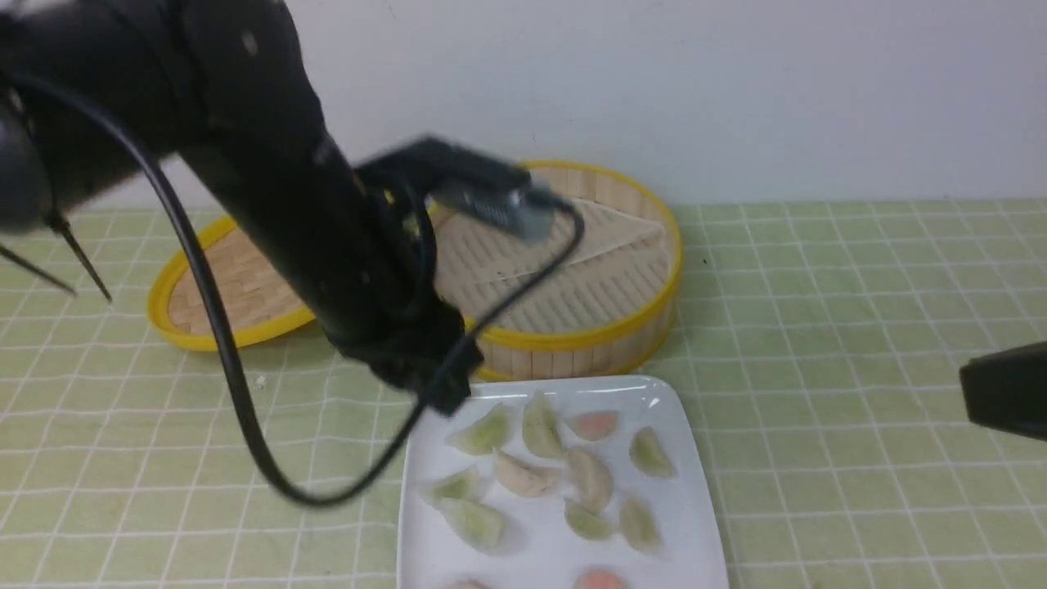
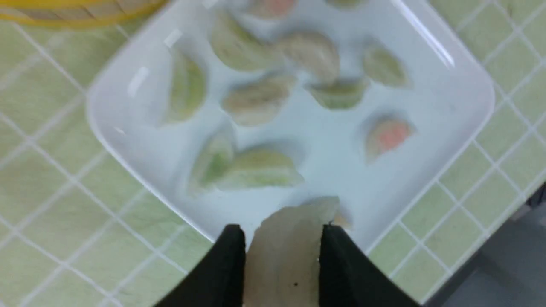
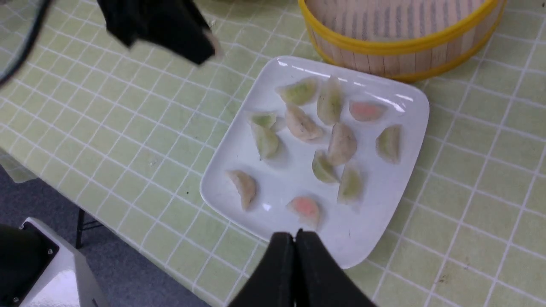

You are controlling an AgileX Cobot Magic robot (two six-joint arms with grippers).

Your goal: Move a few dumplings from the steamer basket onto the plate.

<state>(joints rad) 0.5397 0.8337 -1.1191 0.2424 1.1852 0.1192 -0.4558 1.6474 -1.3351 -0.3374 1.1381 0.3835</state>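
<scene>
L claw [image 2: 283, 232] is clenched on one whitish dumpling [image 2: 285, 260]; the wrist view shows it pinched betw. the two black fingers. In the front view this claw hangs over the far-left corner of the plate [image 3: 384, 187], just in front of the basket [image 1: 572, 348], not yet down on the plate. R claw [image 3: 295, 241] is clenched w/ nothing in it, at the right side, well apart from the work.

Progress: approx. a dozen dumplings [image 3: 341, 145] lie on the plate, green, whitish and two pink, mostly over the middle, some touching. The basket stands on the bench [image 1: 818, 327] right behind the plate. Inside I see only the liner [image 1: 597, 237], folded, and no dumpling. But the L arm hides part of the inside, so I cannot be sure it is empty. The lid [image 1: 237, 286] lies beside the basket, on its left.

My judgement: "a few" is more than reached, the task is nearly finished. What is left: lower the held dumpling to a free spot on the plate, release it, pull the arm away. More trips seem not needed.
</scene>
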